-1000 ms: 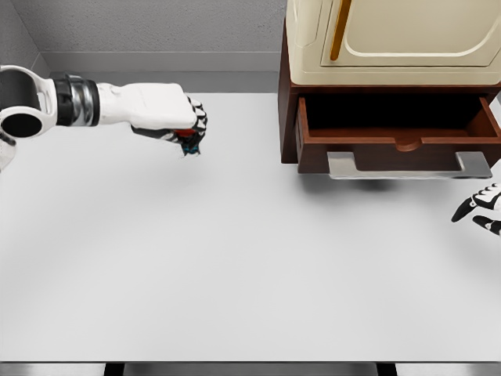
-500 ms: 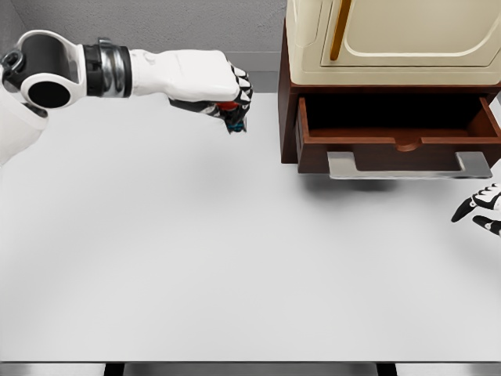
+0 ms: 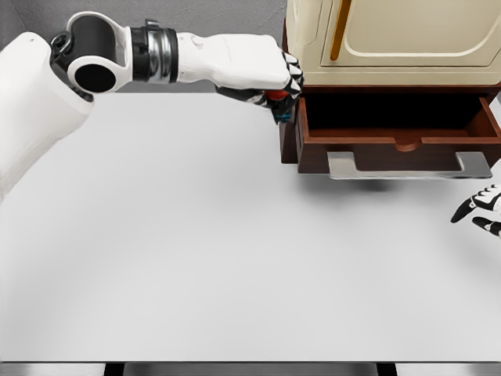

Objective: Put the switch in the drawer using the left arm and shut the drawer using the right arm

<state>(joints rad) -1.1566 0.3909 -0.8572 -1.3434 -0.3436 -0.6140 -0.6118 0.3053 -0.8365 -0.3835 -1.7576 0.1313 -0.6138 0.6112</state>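
Switch (image 3: pixel 279 99) pinched in left robot hand (image 3: pixel 270 78), at drawer (image 3: pixel 395 129) left wall. Drawer cavity lies rightward. Right robot hand (image 3: pixel 479 210) spread, idle.

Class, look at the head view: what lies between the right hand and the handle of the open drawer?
Nothing: only bare white table lies between the right hand and the drawer's grey handle, shown in the head view.
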